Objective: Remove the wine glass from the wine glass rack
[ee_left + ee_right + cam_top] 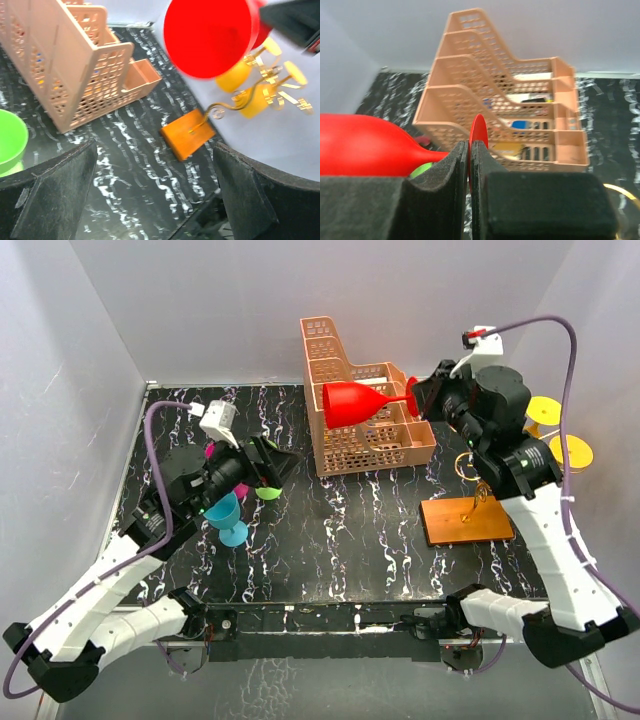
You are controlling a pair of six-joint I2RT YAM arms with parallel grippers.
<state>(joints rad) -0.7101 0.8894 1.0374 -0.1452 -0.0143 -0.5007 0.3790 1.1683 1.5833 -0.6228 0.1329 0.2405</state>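
Observation:
A red wine glass point(355, 403) lies on its side in the air above the peach basket, held clear of the wine glass rack. My right gripper point(414, 398) is shut on its round foot point(478, 131), with the bowl point(365, 152) pointing left. The rack's orange-brown base point(466, 520) sits at the right with its gold wire stem point(478, 495); two yellow glasses point(545, 410) hang on its arms. The left wrist view shows the red bowl point(210, 35), the base point(187, 134) and the gold wire point(235, 100). My left gripper point(275, 475) is open and empty point(155, 190).
A peach-orange tiered lattice basket point(350, 445) stands at the back centre, below the red glass. A blue glass point(228, 517), a green one point(268, 494) and a pink one point(212, 452) sit by my left gripper. White walls enclose the black marbled table point(340, 540).

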